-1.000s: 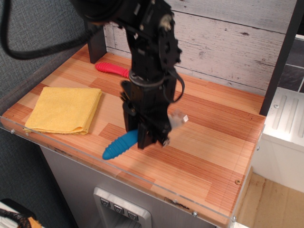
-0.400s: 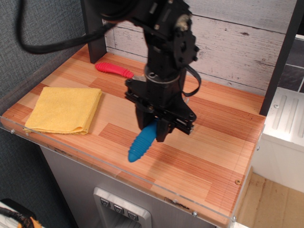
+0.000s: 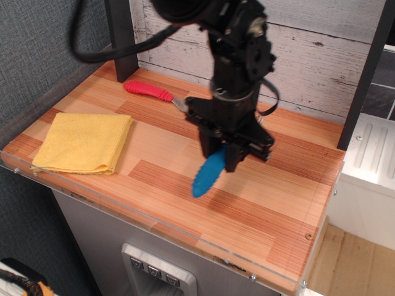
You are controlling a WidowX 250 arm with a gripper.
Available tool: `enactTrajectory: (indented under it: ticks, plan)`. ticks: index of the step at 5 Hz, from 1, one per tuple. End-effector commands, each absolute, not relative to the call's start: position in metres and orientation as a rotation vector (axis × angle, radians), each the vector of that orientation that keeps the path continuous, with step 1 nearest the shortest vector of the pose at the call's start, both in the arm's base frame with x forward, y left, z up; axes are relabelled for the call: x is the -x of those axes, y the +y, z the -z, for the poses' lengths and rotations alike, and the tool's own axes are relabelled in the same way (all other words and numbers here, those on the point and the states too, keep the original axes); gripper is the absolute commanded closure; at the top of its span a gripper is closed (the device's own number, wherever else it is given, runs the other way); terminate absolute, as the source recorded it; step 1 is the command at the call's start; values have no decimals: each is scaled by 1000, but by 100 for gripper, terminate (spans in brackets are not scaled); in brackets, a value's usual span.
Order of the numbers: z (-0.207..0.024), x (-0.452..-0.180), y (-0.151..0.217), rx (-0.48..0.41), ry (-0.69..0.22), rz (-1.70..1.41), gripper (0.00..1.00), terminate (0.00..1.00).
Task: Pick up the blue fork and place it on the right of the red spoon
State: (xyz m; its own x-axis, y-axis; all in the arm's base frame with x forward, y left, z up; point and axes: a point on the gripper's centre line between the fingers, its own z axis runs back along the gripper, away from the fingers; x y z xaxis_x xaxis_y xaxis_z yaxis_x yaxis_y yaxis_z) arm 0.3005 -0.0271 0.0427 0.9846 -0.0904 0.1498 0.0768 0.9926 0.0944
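The tool is gripping the blue fork, its two jaws closed on the upper part of the ribbed blue handle. The fork is hanging tilted, with the free end of the handle pointing down and toward the near left; it is not resting on the counter. The metal head of the fork is hidden behind the tool body, so its orientation cannot be determined. The black arm is descending from the upper part of the frame, and the tool is pointing downward over the middle of the wooden surface.

The red spoon is lying flat toward the far left of the counter, near the white plank wall. Its red handle is pointing left, and a small part of its metal end is showing at the right, just beside the arm. The fork is sitting to the right of the spoon and nearer to the camera, well apart from it.

A folded yellow cloth is lying flat at the near left of the counter, apart from both utensils.
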Motion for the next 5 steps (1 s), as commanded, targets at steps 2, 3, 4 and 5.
enactTrajectory:
  ticks: [2, 3, 4, 5]
  plan:
    - [-37, -337, -67, 2, -203, -26, 100, 0]
    - [-29, -342, -69, 33, -197, -31, 100, 0]
    - [-27, -344, -69, 34, -193, -36, 100, 0]
    - [-28, -344, -68, 39, -188, -41, 100, 0]
